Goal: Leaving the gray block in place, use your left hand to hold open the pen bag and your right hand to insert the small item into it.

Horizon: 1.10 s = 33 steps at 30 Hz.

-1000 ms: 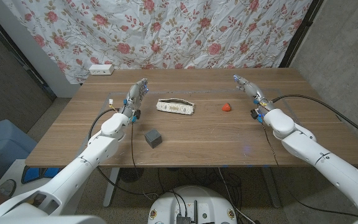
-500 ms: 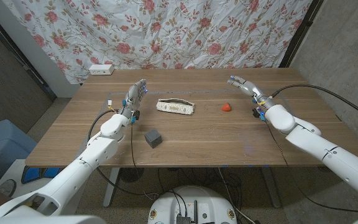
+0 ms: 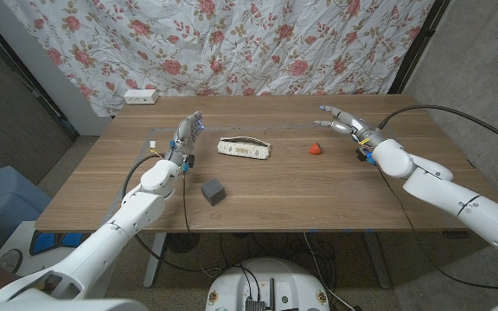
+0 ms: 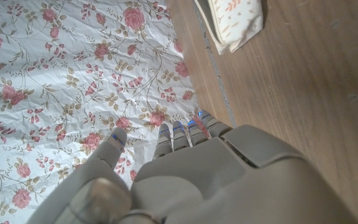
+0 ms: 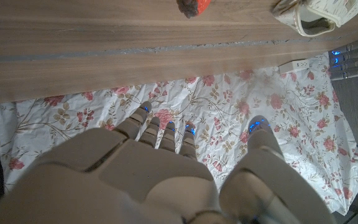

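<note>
Right hand (image 3: 346,125) swung toward strawberry-like item (image 3: 316,149), apart.

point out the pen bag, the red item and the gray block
pen bag (image 3: 245,148), head view, middle of its side
red item (image 3: 316,149), head view, its centre
gray block (image 3: 213,192), head view, top face

Pen bags: one pen bag (image 3: 245,148) lay on the table, cream with a small print.
Small items: one small red item (image 3: 316,149) was counted.
Gray blocks: one gray block (image 3: 213,192) stood on the table.
Robot hands: two were present, the left hand (image 3: 188,135) and the right hand (image 3: 342,122).
Tables: one wooden table (image 3: 275,190).
Power strips: one white power strip (image 3: 141,97) at the table's far edge.
Backdrops: one floral cloth (image 3: 232,43).
</note>
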### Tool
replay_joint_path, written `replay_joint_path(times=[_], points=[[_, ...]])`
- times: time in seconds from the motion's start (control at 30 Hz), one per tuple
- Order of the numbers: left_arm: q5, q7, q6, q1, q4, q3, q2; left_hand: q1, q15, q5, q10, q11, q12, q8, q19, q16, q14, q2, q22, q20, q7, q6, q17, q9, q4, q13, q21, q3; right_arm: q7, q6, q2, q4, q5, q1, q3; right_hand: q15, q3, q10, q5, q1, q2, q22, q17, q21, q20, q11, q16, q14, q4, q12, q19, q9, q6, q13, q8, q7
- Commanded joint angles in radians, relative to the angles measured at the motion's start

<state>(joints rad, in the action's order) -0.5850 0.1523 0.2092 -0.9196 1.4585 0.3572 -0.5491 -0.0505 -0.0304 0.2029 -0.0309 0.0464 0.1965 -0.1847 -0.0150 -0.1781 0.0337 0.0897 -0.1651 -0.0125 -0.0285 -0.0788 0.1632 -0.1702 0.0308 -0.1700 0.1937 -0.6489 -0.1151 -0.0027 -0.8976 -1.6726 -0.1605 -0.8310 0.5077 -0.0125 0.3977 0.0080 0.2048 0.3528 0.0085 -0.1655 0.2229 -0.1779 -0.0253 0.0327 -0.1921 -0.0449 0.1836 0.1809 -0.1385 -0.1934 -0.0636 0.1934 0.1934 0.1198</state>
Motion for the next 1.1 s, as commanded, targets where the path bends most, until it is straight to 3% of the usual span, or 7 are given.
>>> replay_joint_path(times=[0.03, 0.33, 0.6, 0.73, 1.1], points=[[0.001, 0.021, -0.012, -0.012, 0.013, -0.004, -0.001, -0.004, -0.019, -0.002, -0.012, 0.003, 0.004, 0.002, -0.009, -0.004, -0.010, 0.052, -0.005, 0.003, 0.003, -0.008, 0.003, -0.002, -0.008, -0.003, 0.007, -0.004, 0.103, -0.093, -0.073, -0.076, -0.077, 0.021, 0.023, -0.011, 0.008, -0.018, 0.006, 0.029, -0.012, -0.001, -0.002, -0.002, -0.015, 0.005, 0.002, -0.016, 0.007, -0.002, 0.004, -0.003, 0.006, 0.002, 0.013, 0.004], [-0.001, 0.014, -0.030, -0.005, 0.014, -0.004, -0.011, -0.001, -0.018, -0.002, -0.016, 0.003, 0.003, 0.002, -0.011, -0.002, -0.011, 0.056, -0.005, 0.005, 0.004, -0.009, 0.004, -0.002, -0.008, -0.003, 0.005, -0.007, 0.198, -0.136, -0.103, -0.120, -0.121, 0.057, 0.041, -0.036, 0.021, -0.054, 0.021, 0.086, -0.040, -0.002, -0.006, -0.003, -0.054, -0.001, 0.001, -0.042, 0.006, -0.002, 0.017, -0.007, -0.001, 0.004, 0.025, 0.015], [0.002, 0.020, -0.032, -0.003, 0.013, -0.006, -0.012, 0.002, -0.017, -0.002, -0.016, -0.001, 0.001, 0.002, -0.011, -0.002, -0.011, 0.063, -0.005, 0.007, 0.007, -0.010, 0.005, -0.002, -0.004, -0.003, 0.004, -0.010, 0.313, -0.242, -0.110, -0.172, -0.193, 0.106, 0.081, -0.053, 0.022, -0.084, 0.019, 0.116, -0.069, -0.003, -0.007, -0.001, -0.087, -0.001, 0.003, -0.068, 0.004, -0.003, 0.032, -0.010, -0.002, 0.005, 0.032, 0.025], [-0.002, 0.016, -0.028, -0.004, 0.009, -0.004, -0.007, 0.003, -0.016, -0.002, -0.016, 0.000, 0.001, 0.002, -0.011, -0.002, -0.011, 0.065, -0.005, 0.007, 0.008, -0.012, 0.006, -0.002, -0.003, -0.003, 0.004, -0.012, 0.362, -0.277, -0.106, -0.185, -0.220, 0.131, 0.099, -0.075, 0.021, -0.123, 0.011, 0.140, -0.094, -0.003, -0.007, -0.001, -0.105, -0.023, 0.002, -0.089, 0.002, -0.005, 0.045, -0.013, 0.006, 0.007, 0.033, 0.025], [0.002, 0.018, -0.043, 0.000, 0.014, -0.005, -0.019, -0.002, -0.009, -0.001, -0.016, -0.008, -0.002, 0.003, -0.011, 0.000, -0.009, 0.090, -0.005, 0.016, 0.015, -0.012, 0.005, -0.002, 0.001, -0.004, 0.002, -0.029, 0.467, -0.319, -0.091, -0.194, -0.320, 0.200, 0.160, -0.108, 0.021, -0.129, 0.001, 0.164, -0.117, -0.003, -0.005, -0.005, -0.117, -0.052, -0.007, -0.089, -0.003, 0.007, 0.049, -0.018, -0.003, 0.011, 0.044, 0.010]])
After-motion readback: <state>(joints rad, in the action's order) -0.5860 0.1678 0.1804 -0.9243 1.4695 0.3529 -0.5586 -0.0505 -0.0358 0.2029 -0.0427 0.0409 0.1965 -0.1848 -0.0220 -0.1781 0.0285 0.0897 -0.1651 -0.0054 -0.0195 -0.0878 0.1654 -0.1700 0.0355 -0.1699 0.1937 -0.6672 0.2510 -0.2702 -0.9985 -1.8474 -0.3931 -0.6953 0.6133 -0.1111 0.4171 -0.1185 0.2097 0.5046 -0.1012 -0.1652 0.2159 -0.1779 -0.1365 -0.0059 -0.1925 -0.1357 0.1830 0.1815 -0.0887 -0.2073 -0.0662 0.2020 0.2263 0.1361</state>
